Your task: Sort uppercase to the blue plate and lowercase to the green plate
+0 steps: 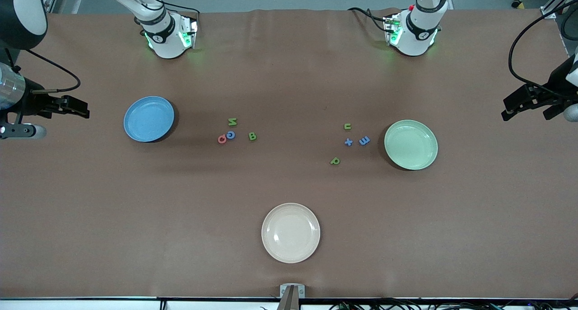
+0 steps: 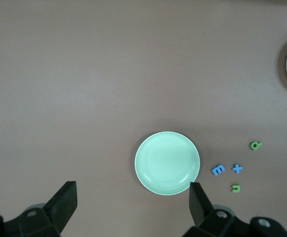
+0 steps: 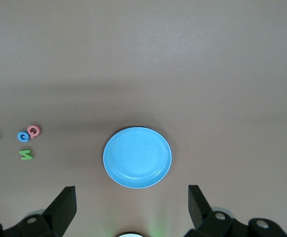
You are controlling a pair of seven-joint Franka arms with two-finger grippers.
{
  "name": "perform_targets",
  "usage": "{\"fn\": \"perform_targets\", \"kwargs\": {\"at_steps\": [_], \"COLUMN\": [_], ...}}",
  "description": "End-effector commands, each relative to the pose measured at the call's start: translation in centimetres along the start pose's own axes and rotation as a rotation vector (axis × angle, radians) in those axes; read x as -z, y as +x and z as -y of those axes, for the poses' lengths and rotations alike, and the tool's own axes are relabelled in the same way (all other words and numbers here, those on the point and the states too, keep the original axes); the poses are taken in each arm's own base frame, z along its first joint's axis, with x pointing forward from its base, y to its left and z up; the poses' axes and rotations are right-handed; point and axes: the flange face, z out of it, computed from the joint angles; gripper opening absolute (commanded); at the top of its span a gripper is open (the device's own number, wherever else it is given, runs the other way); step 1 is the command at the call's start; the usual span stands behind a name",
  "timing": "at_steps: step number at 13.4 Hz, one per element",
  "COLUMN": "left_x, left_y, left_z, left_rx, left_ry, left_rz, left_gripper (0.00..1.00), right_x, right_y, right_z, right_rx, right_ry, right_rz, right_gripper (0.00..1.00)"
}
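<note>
The blue plate (image 1: pixel 149 119) lies toward the right arm's end of the table, the green plate (image 1: pixel 411 144) toward the left arm's end. Uppercase letters cluster beside the blue plate: green N (image 1: pixel 232 121), blue ring (image 1: pixel 230 135), red ring (image 1: pixel 222 139), green B (image 1: pixel 252 136). Lowercase letters lie beside the green plate: green u (image 1: pixel 347 126), blue t (image 1: pixel 348 142), blue m (image 1: pixel 364 140), green p (image 1: pixel 334 161). My right gripper (image 1: pixel 86 110) hangs open and empty high over its end of the table. My left gripper (image 1: pixel 526 113) hangs likewise, open and empty.
A cream plate (image 1: pixel 291 232) sits mid-table, nearer the front camera than the letters. The two arm bases (image 1: pixel 167 34) (image 1: pixel 413 30) stand along the table edge farthest from the camera. A black cable (image 1: pixel 515 52) loops above the left arm's end.
</note>
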Motion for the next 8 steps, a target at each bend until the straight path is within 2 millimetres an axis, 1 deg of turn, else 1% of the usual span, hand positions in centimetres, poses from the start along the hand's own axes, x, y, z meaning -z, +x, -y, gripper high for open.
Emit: {"fn": "perform_targets", "kwargs": {"at_steps": [1,6,8], "left_x": [0.33,-0.09,-0.65], "left_y": [0.07,-0.14,-0.48], "left_z": [-0.07,0.08,-0.68], "left_rx": [-0.008,0.016,0.003], "left_ry": [-0.013,-0.015,-0.015], "left_rz": [0.008,0.03,0.061], "left_gripper": [1.0,1.0,1.0], "right_x": [0.31,0.43,0.43], "right_y": [0.21,0.25,0.31], "right_z": [0.07,-0.2,-0.26], "right_rx": [-0.014,-0.02,-0.022], "right_ry": [-0.001,0.008,0.017], "right_rz": [0.002,-0.001,-0.003], "right_gripper": [1.0,1.0,1.0]}}
